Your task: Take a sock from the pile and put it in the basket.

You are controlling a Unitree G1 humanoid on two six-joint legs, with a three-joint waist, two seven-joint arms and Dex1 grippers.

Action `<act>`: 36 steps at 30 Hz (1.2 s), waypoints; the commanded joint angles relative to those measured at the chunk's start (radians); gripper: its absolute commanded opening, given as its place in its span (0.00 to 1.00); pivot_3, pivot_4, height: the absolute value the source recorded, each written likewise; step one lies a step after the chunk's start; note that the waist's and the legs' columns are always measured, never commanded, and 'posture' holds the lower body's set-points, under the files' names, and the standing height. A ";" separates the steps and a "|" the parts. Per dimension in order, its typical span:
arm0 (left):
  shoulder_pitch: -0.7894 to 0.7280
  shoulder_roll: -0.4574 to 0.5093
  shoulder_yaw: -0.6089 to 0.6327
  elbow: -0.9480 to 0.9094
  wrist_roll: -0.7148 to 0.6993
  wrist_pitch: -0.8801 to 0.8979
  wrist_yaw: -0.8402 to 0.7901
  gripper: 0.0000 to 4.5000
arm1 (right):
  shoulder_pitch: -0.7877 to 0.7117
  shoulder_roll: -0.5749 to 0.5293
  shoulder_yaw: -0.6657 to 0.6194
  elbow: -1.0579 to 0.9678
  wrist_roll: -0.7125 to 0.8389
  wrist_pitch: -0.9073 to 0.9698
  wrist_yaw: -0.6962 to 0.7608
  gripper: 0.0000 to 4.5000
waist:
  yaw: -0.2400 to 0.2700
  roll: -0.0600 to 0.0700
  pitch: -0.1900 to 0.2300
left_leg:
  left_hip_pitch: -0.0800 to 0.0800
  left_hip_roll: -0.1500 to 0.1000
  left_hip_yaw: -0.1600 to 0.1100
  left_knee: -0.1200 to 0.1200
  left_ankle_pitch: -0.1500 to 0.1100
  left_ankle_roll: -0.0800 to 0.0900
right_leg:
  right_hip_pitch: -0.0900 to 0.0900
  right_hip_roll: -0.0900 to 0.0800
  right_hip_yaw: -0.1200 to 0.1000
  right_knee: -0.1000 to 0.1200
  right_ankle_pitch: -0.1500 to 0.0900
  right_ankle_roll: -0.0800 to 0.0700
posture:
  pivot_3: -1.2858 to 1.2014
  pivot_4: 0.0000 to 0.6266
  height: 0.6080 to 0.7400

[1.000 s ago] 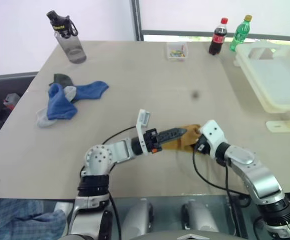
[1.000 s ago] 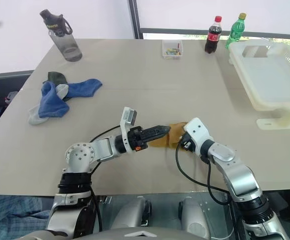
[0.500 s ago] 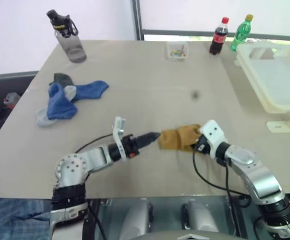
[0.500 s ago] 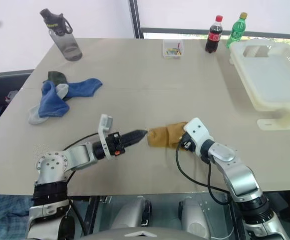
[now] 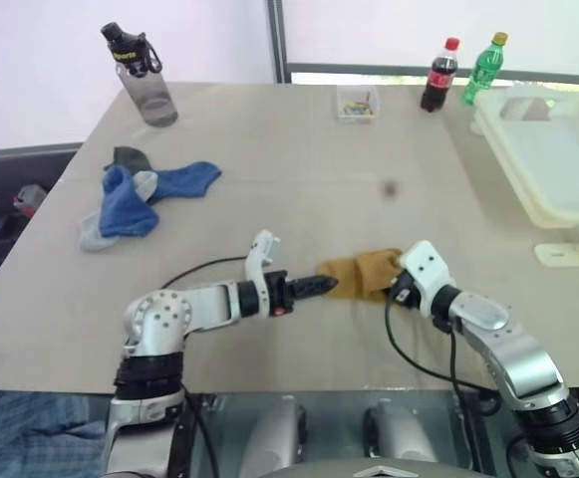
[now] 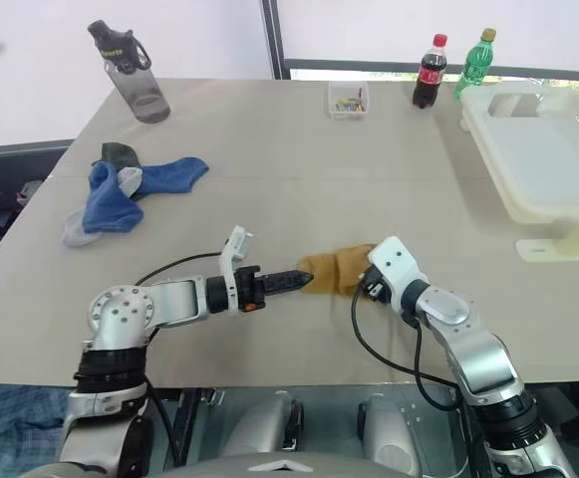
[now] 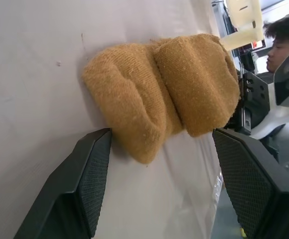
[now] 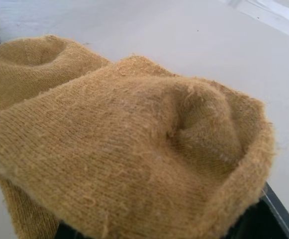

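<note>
A mustard-brown sock lies folded on the table near the front, and my right gripper is part open at its right end. My left gripper points at the sock's left end. In the left wrist view its two black fingers stand wide open, with the sock just ahead of them. The sock covers the right gripper's fingers in the right wrist view. The pile of blue and grey socks sits at the table's left. The cream basket stands at the far right.
A grey water bottle stands at the back left. A small clear box, a cola bottle and a green bottle line the back edge. A person shows beyond the table in the left wrist view.
My left gripper has drawn back to the left and sunk lower. Its tips now sit at the sock's left end. The right gripper and sock have stayed put.
</note>
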 commanded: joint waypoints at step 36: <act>-0.114 -0.191 -0.103 0.204 0.090 -0.178 -0.375 0.77 | -0.049 -0.038 0.024 -0.042 -0.048 -0.053 0.065 0.45 | -0.007 -0.001 0.002 | -0.005 0.000 0.001 -0.004 0.000 0.000 | -0.004 0.001 -0.002 -0.003 0.000 0.000 | 0.52 0.24 1.00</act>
